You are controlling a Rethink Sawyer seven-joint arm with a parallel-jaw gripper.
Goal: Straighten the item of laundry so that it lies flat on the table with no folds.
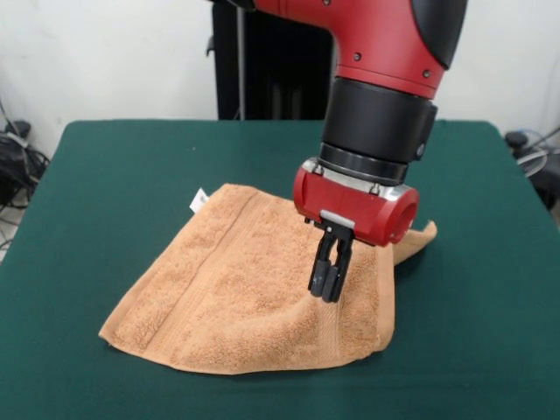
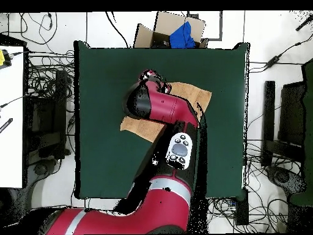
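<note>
Towel (image 1: 254, 289) first: we see it lying a little below and left of the middle of the front view, on the dark green worktop (image 1: 105, 175), with green showing all around it. It is a soft orange-tan terry cloth, and we judge it light and limp, the sort of thing that sags and drags along the felt rather than sliding as one stiff sheet; the nap should give good grip and nothing about it is fragile. It does not lie flat: the right side looks doubled over along a border band, and one corner (image 1: 422, 238) pokes out behind the red wrist at the right. A small white tag (image 1: 199, 200) sticks out at the upper left edge. The gripper (image 1: 329, 282) hangs over the right part of the cloth with its black fingers (image 1: 333, 278) drawn close together, tips above the pile; whether any cloth is pinched between them we cannot tell. In the overhead view the arm covers most of the towel (image 2: 195, 95), so the fold is hidden there. We think the best hold is a free corner or the edge of the folded layer, pulled outward and low.
</note>
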